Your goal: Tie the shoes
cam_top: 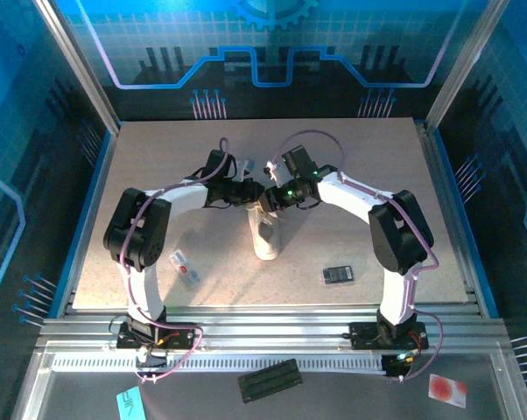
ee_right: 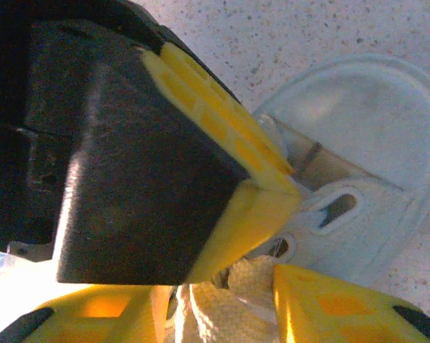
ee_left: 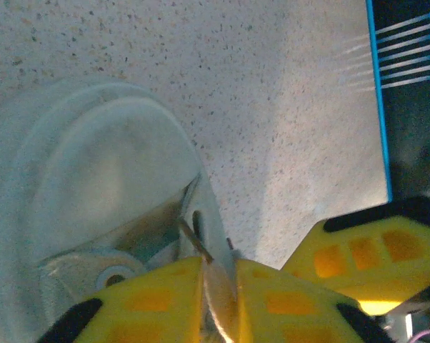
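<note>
Low in the left wrist view, the left gripper (ee_left: 218, 275) pinches the white sneaker's (ee_left: 93, 186) lace (ee_left: 218, 304) tight; the right gripper (ee_right: 222, 307) stands partly open, lace lying loose between its fingers.

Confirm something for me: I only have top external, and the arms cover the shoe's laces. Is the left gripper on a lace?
Observer: Yes. In the left wrist view the left gripper is shut on a thin lace just above the shoe.
Operator: Right one?
Observer: The right gripper has its fingers apart around bunched lace; pinched or not, can't tell.
Operator: Grippers close together?
Observer: Very. A left finger looms large in the right wrist view, next to the eyelets.
</note>
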